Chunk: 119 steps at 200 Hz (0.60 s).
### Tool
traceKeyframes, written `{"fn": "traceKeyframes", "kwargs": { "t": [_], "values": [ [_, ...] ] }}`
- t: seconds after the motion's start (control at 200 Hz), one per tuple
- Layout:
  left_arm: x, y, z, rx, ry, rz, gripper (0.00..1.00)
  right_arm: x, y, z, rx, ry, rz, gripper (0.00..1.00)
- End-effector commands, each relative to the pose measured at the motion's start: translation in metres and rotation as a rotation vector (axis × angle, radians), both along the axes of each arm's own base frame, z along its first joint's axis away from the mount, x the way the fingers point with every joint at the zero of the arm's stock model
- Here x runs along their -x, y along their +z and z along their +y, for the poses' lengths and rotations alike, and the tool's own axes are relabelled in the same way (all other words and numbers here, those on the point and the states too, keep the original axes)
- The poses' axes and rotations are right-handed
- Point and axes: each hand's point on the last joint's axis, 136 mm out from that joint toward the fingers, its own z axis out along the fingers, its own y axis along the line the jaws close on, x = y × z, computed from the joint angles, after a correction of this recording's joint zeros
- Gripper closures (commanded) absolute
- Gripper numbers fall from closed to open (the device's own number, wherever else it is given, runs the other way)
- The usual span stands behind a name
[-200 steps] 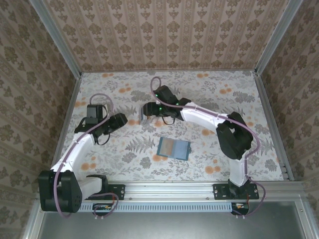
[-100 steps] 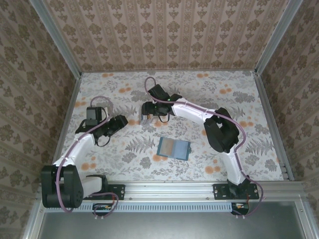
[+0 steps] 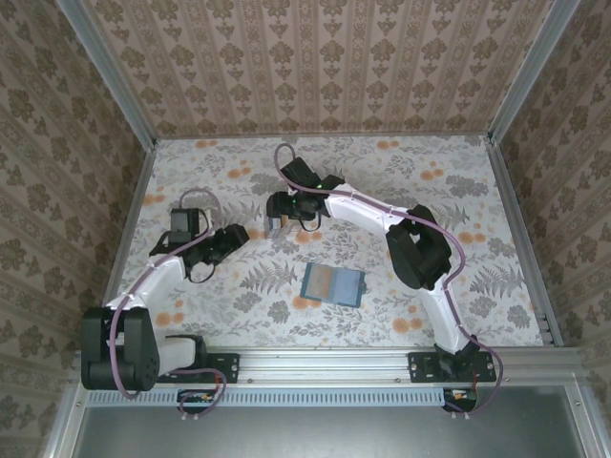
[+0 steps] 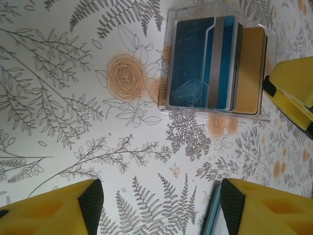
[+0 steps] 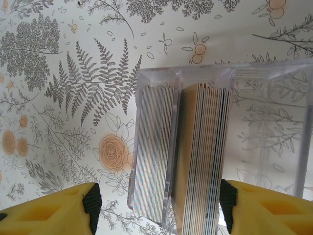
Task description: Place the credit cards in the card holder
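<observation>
The card holder is a clear plastic stand on the flowered table. A blue credit card and a yellow-orange credit card stand upright in it. From above, the cards show edge-on in two slots. My right gripper hovers open over the card holder, with its near end between the pads; the right pad is close to the cards. My left gripper is open over bare table, short of the holder. Seen from the top, the left gripper and right gripper are near each other.
A dark teal wallet lies open on the table in front of the grippers; its edge shows beside my left gripper's right finger. The right gripper's yellow finger stands just right of the holder. Patterned walls enclose the table.
The right arm has folded in and its gripper has shifted slightly left over the holder. The left gripper has edged a little to the right.
</observation>
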Motion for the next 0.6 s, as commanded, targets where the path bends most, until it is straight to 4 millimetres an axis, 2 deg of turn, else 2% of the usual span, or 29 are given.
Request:
{"fn": "traceKeyframes", "kwargs": {
  "t": [0.0, 0.225, 0.38, 0.48, 0.59],
  "values": [
    [-0.010, -0.002, -0.008, 0.019, 0.000, -0.015, 0.38, 0.012, -0.015, 0.000, 0.038, -0.016, 0.088, 0.32],
    [-0.041, -0.019, -0.011, 0.040, 0.056, -0.019, 0.56, 0.015, -0.016, 0.008, -0.015, -0.031, 0.140, 0.32],
    [-0.058, -0.033, -0.019, 0.018, 0.028, 0.003, 0.60, 0.017, -0.005, 0.018, -0.099, -0.007, 0.176, 0.32],
    [-0.064, -0.042, -0.028, 0.019, 0.005, 0.017, 0.62, 0.010, 0.000, 0.025, -0.172, -0.003, 0.170, 0.32],
    [-0.068, -0.049, -0.034, -0.011, -0.016, 0.022, 0.62, 0.006, -0.001, 0.026, -0.222, -0.006, 0.185, 0.38]
  ]
}}
